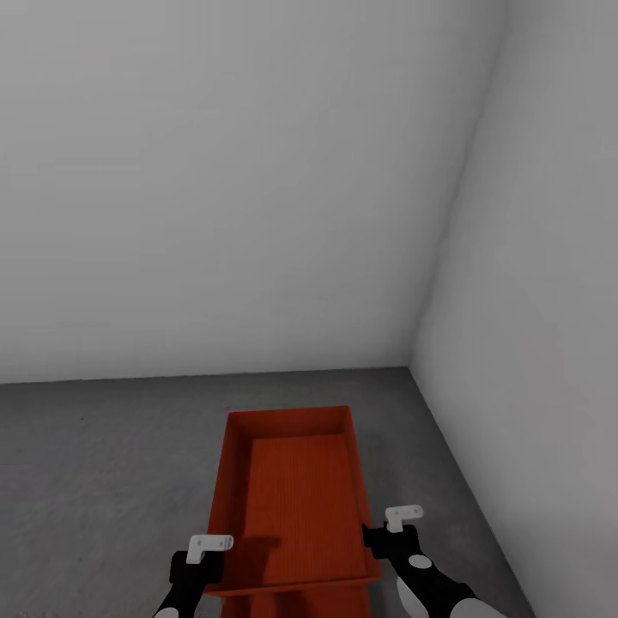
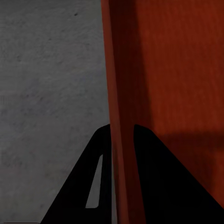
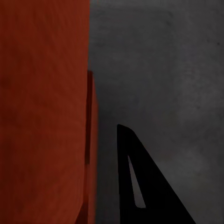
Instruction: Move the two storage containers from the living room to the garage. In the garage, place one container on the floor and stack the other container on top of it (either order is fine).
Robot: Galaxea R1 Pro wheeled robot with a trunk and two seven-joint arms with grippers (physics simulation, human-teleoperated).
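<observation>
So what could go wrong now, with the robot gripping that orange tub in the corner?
1. The left gripper pinches the storage container by one side wall, but the right gripper has a finger standing off the opposite side. An uneven hold could let it tilt or slip.
2. The grey wall is close on the right, so swinging that way might bump the arm.

Orange tub (image 1: 296, 498), seemingly between both grippers

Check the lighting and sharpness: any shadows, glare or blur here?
Head view: soft even light, no glare; a dark shadow falls inside the container near the left gripper. Left wrist view: black fingers silhouetted, shadow on ribbing. Right wrist view: floor dim, container wall blurred.
</observation>
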